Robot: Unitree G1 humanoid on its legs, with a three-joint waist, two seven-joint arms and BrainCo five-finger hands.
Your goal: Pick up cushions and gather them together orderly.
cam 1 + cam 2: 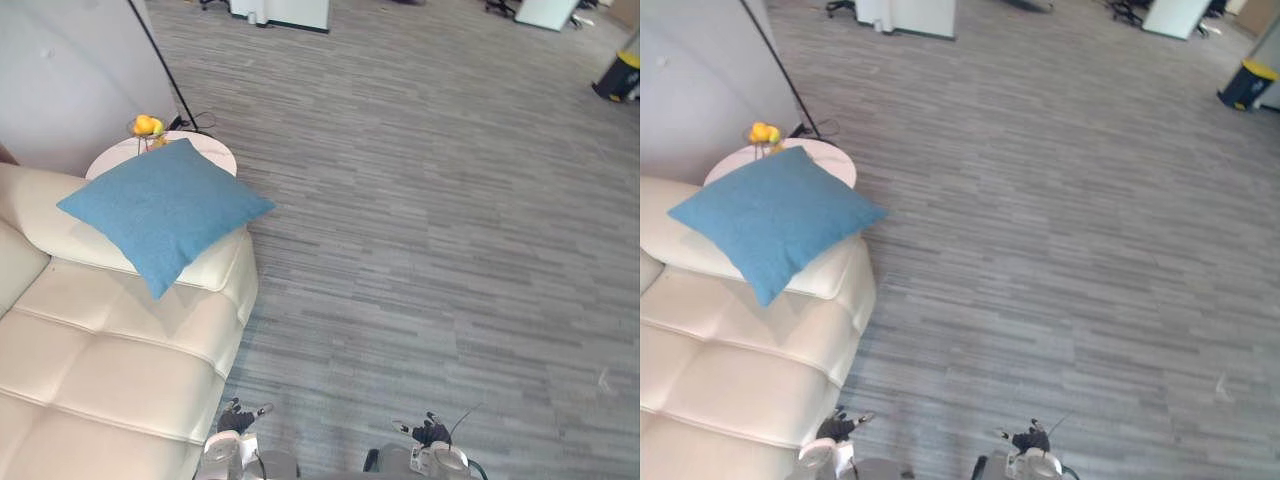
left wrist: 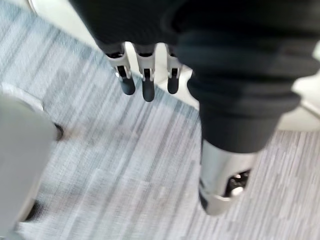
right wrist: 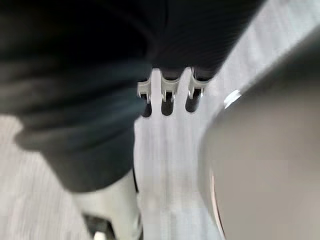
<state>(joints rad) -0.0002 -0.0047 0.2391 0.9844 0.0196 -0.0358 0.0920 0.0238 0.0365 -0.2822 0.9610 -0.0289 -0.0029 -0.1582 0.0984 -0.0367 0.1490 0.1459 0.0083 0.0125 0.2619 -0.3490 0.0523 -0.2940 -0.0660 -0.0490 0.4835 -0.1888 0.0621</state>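
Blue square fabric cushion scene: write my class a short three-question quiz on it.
1. Where does the blue square fabric cushion rest? A) on the armrest of the cream padded sofa B) on the carpet C) in a hand
2. True or false: the robot's left hand holds something.
3. Fill in: the small round white table carries ___ fruit.
Key: 1 A; 2 false, the hand is open and empty; 3 yellow.

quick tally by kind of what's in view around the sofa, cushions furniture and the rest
blue cushion: 1
cream sofa: 1
round white side table: 1
stand of yellow fruit: 1
yellow-topped bin: 1
total: 5
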